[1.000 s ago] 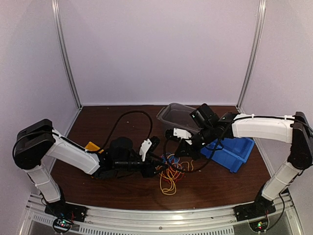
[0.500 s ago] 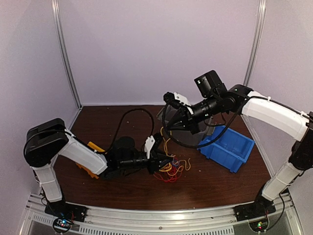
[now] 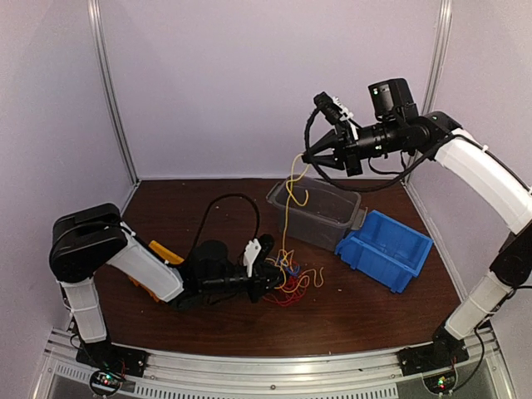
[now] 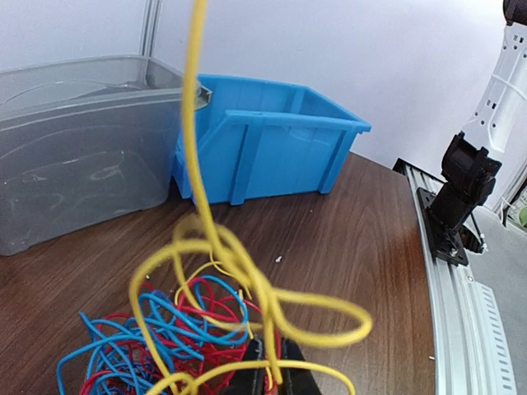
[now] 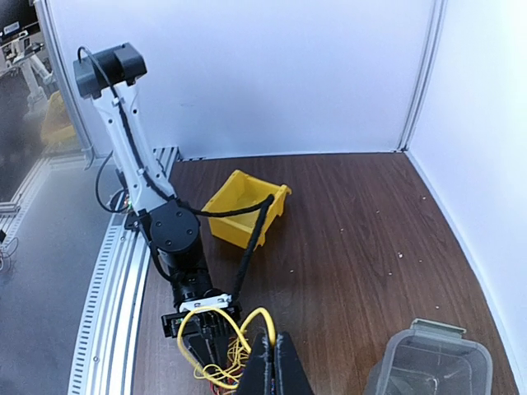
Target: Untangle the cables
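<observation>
The cables [image 3: 293, 281] lie as a yellow, red and blue tangle on the brown table, near its middle. My left gripper [image 3: 274, 274] rests low on the tangle's left side. In the left wrist view its jaws [image 4: 274, 366] are shut on strands, a yellow one between them, with red [image 4: 216, 300] and blue [image 4: 173, 325] loops just beyond. My right gripper [image 3: 306, 158] is high above the table, shut on a yellow cable [image 3: 288, 199] that hangs from it down into the tangle. The right wrist view shows the yellow loop [image 5: 247, 317] at its pinched fingertips [image 5: 274, 350].
A clear plastic container [image 3: 314, 212] stands behind the tangle, with a blue bin [image 3: 386, 249] to its right. A yellow bin [image 3: 158, 249] sits behind the left forearm. The left arm's black hose [image 3: 224, 199] arcs over the table. White walls enclose the table.
My right gripper has risen up and to the right, drawing a yellow cable out of the tangle. My left gripper has closed on the tangle and holds it low.
</observation>
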`<state>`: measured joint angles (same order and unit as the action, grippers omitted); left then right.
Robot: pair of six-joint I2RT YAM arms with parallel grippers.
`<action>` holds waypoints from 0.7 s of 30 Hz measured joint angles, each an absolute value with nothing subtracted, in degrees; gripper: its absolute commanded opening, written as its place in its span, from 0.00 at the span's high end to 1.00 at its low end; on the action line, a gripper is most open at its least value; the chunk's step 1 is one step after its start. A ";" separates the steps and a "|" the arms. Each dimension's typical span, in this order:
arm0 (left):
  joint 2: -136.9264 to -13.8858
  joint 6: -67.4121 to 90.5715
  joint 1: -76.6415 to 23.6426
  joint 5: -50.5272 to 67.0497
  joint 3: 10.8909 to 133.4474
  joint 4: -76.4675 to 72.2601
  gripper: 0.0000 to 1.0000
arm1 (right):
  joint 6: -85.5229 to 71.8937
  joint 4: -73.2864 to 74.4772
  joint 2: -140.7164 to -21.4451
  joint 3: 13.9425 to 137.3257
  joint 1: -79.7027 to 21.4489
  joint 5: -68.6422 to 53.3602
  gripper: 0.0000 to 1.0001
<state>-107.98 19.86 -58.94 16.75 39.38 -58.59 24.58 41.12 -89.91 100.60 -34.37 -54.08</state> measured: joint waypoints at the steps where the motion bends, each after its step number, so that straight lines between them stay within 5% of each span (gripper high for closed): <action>1: -108.07 19.88 -58.94 16.75 39.13 -58.61 0.91 | 24.18 41.15 -89.89 101.21 -33.54 -54.41 1.00; 14: -110.96 20.71 -58.94 16.40 38.98 -58.63 1.00 | 22.41 41.54 -88.31 110.96 -30.04 -59.83 1.00; 21: -110.91 20.71 -58.94 16.05 38.96 -58.61 0.93 | 22.52 40.27 -84.14 105.86 -29.21 -60.58 1.00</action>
<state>-110.91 20.71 -58.94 16.05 38.96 -58.61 22.52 40.27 -84.14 105.86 -29.21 -60.58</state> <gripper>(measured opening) 0.014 0.009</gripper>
